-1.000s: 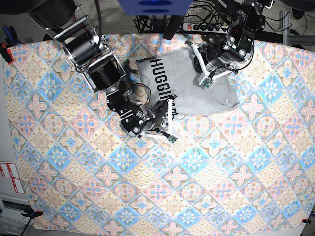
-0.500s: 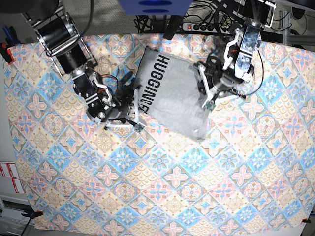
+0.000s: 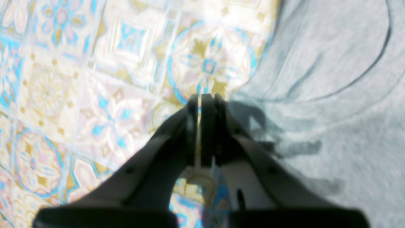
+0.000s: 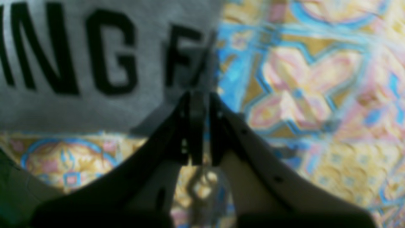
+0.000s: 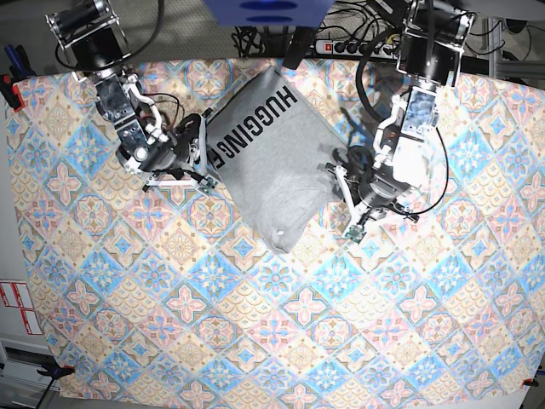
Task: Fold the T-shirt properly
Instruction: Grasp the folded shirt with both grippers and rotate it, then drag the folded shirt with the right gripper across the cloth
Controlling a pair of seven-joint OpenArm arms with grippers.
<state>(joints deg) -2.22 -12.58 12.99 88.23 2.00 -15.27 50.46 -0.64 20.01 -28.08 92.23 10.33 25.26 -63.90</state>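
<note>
Your left arm (image 5: 417, 119) reaches inward, left claw (image 3: 205, 98) angled down, fingers together, tips at T-shirt (image 5: 281, 153) edge. Your right arm (image 5: 136, 119) reaches in from other side; right claw (image 4: 204, 96) also narrow, tips near printed "F", at shirt's border. Whether either pinches fabric, you cannot tell. Shirt lies slantwise between claws on patterned cloth (image 5: 298, 332). Count: 2 arms, 2 claws, 1 T-shirt, 1 cloth.

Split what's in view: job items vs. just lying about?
Job:
- grey T-shirt, partly folded, lettering up
- left hand
- right hand

Just there:
- tile-patterned cloth under the shirt
- red-and-white marked item, left edge
</note>
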